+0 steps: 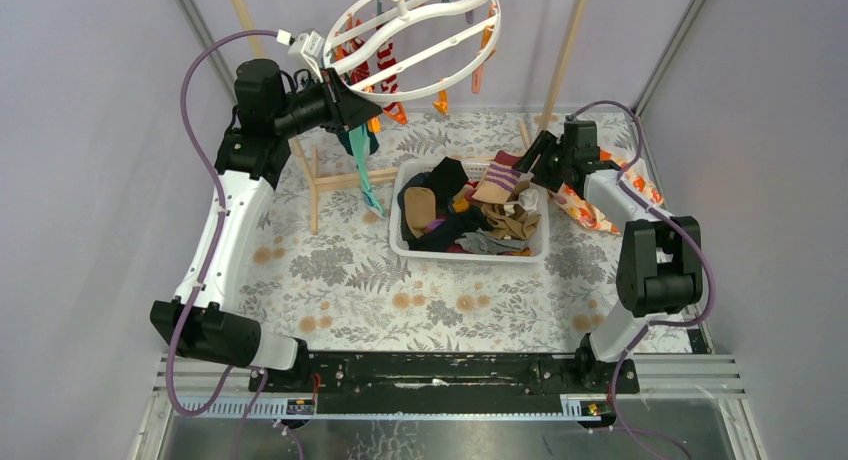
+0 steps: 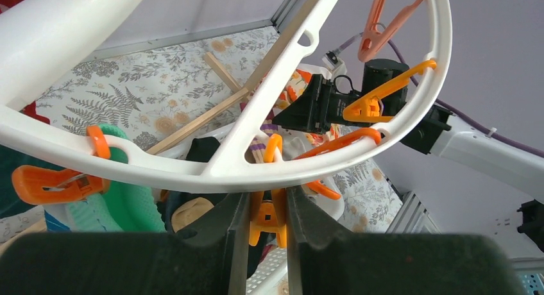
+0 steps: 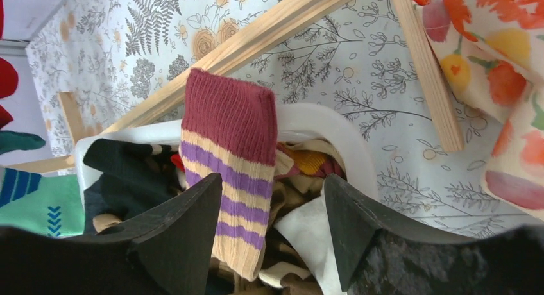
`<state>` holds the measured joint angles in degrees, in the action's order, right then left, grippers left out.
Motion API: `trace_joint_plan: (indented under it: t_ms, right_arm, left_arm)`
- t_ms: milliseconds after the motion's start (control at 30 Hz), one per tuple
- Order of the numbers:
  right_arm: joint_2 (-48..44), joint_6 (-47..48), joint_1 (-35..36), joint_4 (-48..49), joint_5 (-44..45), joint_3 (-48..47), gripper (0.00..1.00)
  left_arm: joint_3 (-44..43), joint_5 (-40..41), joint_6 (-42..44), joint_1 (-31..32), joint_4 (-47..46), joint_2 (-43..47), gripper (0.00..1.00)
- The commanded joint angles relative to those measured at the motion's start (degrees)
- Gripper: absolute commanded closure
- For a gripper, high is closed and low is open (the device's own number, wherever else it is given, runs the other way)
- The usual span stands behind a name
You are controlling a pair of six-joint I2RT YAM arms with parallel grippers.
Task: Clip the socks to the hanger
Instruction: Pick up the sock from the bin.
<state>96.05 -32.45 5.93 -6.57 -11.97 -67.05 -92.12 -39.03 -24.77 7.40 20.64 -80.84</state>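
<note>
The white ring hanger point(image 1: 425, 42) hangs at the back, with a red-and-white sock point(image 1: 386, 68) and a teal sock point(image 1: 361, 168) clipped on it. My left gripper point(image 1: 347, 102) is at its near-left rim. In the left wrist view it point(image 2: 266, 193) is shut on an orange clip point(image 2: 269, 219) just under the ring point(image 2: 192, 172), with the teal sock point(image 2: 125, 208) beside it. My right gripper point(image 1: 533, 158) hovers open over the basket's far right corner. In the right wrist view its jaws point(image 3: 272, 205) straddle a maroon striped sock point(image 3: 231, 147) draped over the rim.
The white basket point(image 1: 468, 254) in the middle holds several mixed socks. A wooden pole frame point(image 1: 335, 180) stands round the hanger, and its bars show in the right wrist view point(image 3: 425, 64). An orange-and-white patterned cloth point(image 1: 600, 212) lies right of the basket.
</note>
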Motion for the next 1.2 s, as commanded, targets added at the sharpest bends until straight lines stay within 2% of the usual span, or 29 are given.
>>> trace_joint_plan:
  t_ms: [0,367,667,900,1167]
  right_arm:
    - [2.3,-3.0,-0.9,4.8,-6.7,-3.8,0.34]
    - [7.2,-7.1,-1.8,14.3,-7.6,-4.9,0.46]
    - [5.8,-10.7,-1.8,21.4,-9.1,-2.4,0.75]
    - [-0.1,-13.3,-1.7,30.8,-12.5,4.2,0.99]
    - [-11.2,-16.5,0.2,46.4,-22.4,11.4,1.0]
  left_arm:
    - [-1.7,-0.4,0.9,-0.2,0.7,-0.1,0.95]
    - [-0.6,-1.4,1.5,-0.2,0.6,-0.3,0.96]
    - [-0.1,-2.2,1.7,-0.2,0.4,-0.3,0.96]
    - [0.4,-2.4,2.0,-0.2,0.4,0.1,0.96]
    - [0.6,-3.3,1.1,-0.2,0.1,-0.1,0.97]
